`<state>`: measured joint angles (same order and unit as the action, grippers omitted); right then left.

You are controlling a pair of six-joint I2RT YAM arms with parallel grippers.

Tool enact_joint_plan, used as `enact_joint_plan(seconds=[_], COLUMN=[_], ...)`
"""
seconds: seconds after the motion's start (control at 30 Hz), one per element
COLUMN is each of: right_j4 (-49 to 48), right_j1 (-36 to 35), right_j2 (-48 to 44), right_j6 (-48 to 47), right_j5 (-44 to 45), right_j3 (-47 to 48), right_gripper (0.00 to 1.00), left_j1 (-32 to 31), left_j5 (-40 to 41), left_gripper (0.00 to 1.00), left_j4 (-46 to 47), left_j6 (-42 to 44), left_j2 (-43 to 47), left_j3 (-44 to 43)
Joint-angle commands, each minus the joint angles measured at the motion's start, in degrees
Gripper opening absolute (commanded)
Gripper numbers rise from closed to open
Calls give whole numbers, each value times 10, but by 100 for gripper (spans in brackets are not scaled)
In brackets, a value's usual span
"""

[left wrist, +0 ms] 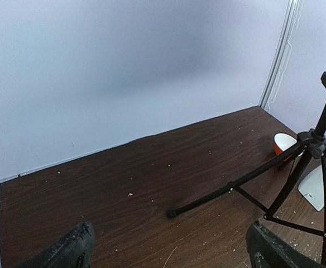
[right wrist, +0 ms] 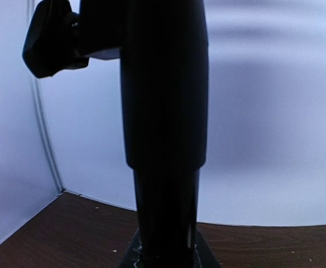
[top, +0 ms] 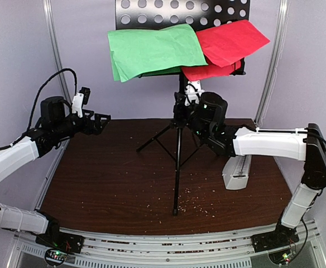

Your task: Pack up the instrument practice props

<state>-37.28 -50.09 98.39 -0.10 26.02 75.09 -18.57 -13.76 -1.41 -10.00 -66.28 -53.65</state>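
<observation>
The right hand (top: 181, 109) is up against the pole of the black music stand (top: 178, 162), just below its perforated desk. In the right wrist view the pole (right wrist: 166, 111) fills the middle of the frame, with a clamp knob (right wrist: 48, 39) at upper left. The fingertips show at the bottom edge, one on each side of the pole, but I cannot tell whether the hand pinches the pole or only brackets it.

The left hand (top: 101, 120) hangs in the air over the left side, well apart from the stand. Its two fingers (left wrist: 68, 251) are spread wide and hold nothing.

The stand is upright on its tripod legs near the middle of the dark wood-grain surface (top: 96, 184). Green sheets (top: 152, 50) and red sheets (top: 227, 42) lie overlapping across its desk, the red ones overhanging to the right. A white metronome (top: 238, 173) lies on its side on the right, under the right forearm. A small orange-and-white bowl (left wrist: 283, 144) sits behind the tripod near the back right corner.

Pale crumbs (top: 199, 207) are scattered over the surface, thickest around the front leg. Plain pale walls (left wrist: 124, 67) close the back and sides, with metal posts (top: 54, 56) at the back corners. The left half of the surface is open between the wall and the tripod.
</observation>
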Motion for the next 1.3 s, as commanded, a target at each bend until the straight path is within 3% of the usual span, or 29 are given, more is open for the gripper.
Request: enact_joint_plan(seconds=[0.0, 0.13, 0.4, 0.6, 0.73, 1.03, 1.27], right_j4=[-94, -114, -65, -59, -52, -45, -25], right_j1=[-25, -47, -68, -68, -67, -65, -53], right_j2=[9, 36, 64, 53, 44, -1, -55], right_j6=[-71, -80, -3, 23, 32, 52, 100], right_j5=[172, 212, 200, 163, 143, 88, 55], right_j3=[63, 61, 46, 14, -3, -86, -182], right_gripper=[0, 0, 2, 48, 66, 85, 88], left_j1=[5, 5, 5, 5, 5, 5, -3], left_j5=[-3, -3, -2, -3, -3, -3, -56], left_gripper=[98, 98, 98, 98, 98, 98, 89], left_j4=[13, 13, 12, 12, 13, 17, 24], left_j6=[-5, -5, -5, -5, -5, -4, -15], left_j2=[-4, -5, -4, -5, -7, -14, -66], left_j3=[-5, -5, -4, -4, -4, 2, 0])
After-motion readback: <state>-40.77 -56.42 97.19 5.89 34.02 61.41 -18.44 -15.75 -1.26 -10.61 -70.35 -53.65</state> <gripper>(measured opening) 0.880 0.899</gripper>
